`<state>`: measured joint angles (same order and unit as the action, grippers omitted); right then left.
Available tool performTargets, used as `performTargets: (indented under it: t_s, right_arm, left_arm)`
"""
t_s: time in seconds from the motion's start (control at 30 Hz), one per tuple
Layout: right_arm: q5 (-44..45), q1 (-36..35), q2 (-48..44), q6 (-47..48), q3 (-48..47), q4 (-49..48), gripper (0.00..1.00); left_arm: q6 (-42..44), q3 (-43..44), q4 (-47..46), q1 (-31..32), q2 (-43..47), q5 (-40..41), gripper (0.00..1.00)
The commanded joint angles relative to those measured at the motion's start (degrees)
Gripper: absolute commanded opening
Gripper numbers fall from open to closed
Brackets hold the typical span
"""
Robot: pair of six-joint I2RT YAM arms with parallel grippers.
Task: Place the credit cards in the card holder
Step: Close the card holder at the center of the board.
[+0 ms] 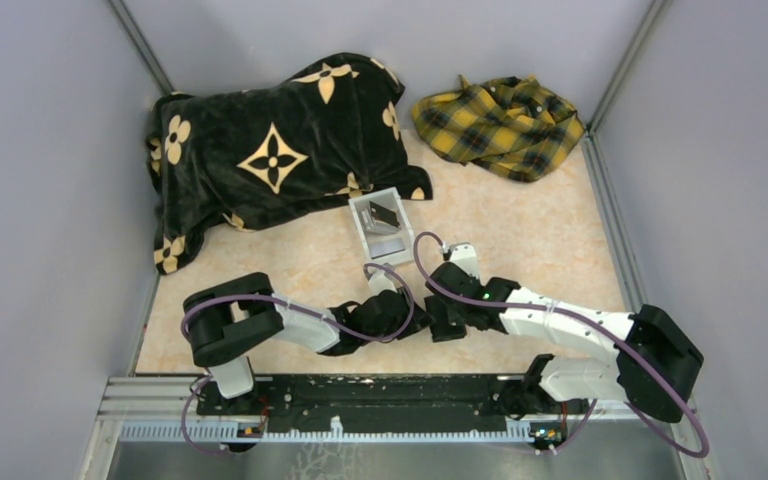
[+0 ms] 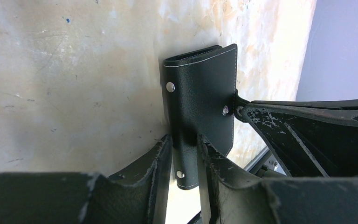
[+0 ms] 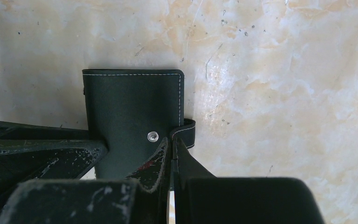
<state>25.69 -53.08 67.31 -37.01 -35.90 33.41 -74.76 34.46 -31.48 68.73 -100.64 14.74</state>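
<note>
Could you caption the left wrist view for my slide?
Left gripper clamps the folded black card holder; right gripper pinches its strap.

marbled beige table (image 1: 545, 235) with floral black blanket (image 1: 260, 150), yellow plaid cloth (image 1: 500, 125), small clear box (image 1: 364, 228)

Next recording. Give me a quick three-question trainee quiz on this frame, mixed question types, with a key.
1. True or false: the left pincer is clamped on the folded wallet.
2. Which pincer pinches the strap? A) left B) right C) neither
3. Fill in: the cards lie in a clear ___, beyond both arms.

Key: 1 true; 2 B, the right pincer; 3 box.
</note>
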Motion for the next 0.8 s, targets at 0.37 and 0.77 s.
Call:
performTargets:
  t_s: [0.37,0.77]
  right_arm:
    - [-2.29,-0.11,2.68,1.88,-2.55,-3.34,0.00]
    - [-2.46,-0.95,5.44,2.14,-4.03,-3.30,0.00]
  left_arm:
    - [2.70,-2.40,11.62,-0.21,-5.00,-1.21,0.35]
    - [2.98,-2.20,11.18,-0.19,-5.41,-1.47,0.35]
